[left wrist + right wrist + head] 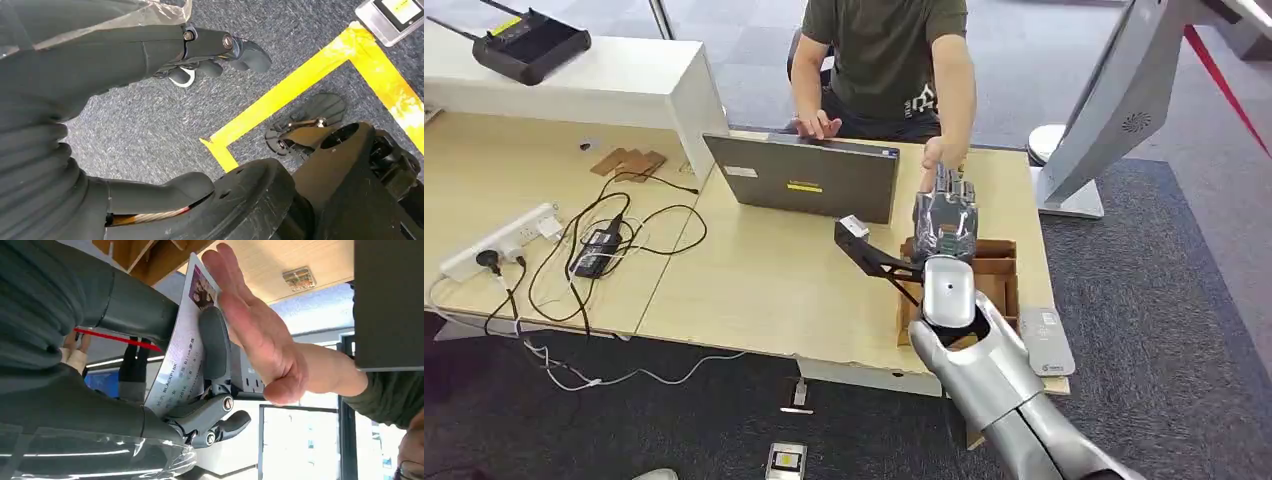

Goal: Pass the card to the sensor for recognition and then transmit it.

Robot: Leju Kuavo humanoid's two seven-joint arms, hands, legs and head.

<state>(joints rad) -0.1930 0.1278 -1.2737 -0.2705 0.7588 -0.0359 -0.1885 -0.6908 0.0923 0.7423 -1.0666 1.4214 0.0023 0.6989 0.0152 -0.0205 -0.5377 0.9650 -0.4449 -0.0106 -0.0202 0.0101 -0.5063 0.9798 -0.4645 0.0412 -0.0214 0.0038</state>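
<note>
Router: a black box with antennas and a yellow label [529, 42] sits on the white raised counter [624, 85] at the far left of the pale wooden desk [764, 290].
Power strip: a white multi-socket strip [499, 240] lies on the desk's left part, with black cables [614, 235] looping beside it and a black adapter among them.
Left hand: the grey ribbed left hand [150, 60] hangs above dark grey carpet crossed by yellow floor tape [300, 80]; its fingers are apart and nothing is in them, so it is released.
Laptop: a dark grey laptop [804, 180] stands open mid-desk, its lid's back toward the robot; the person in a dark green shirt [884, 50] sits behind it, one hand at its keyboard.
Wrist camera mount: a black angled arm with a small white-topped head [864, 245] is fixed to the right wrist, over the desk by a brown cardboard tray [999, 265].
Right hand: the silver-armed right hand [944, 215] is raised above the tray, toward the person; it is grasping the card, thumb on one face and a dark finger [214, 342] on the other.
Card: a white printed card with a small photo and black lettering [182, 355] stands clamped in the right hand, slightly bowed.
Person's hand: an open hand [250, 325] lies flat against the card's finger side, touching its upper edge.
Grey card reader: a flat grey pad [1046, 340] lies at the desk's right front edge.
Monitor: a large grey slanted stand [1114, 100] rises at the right.
</note>
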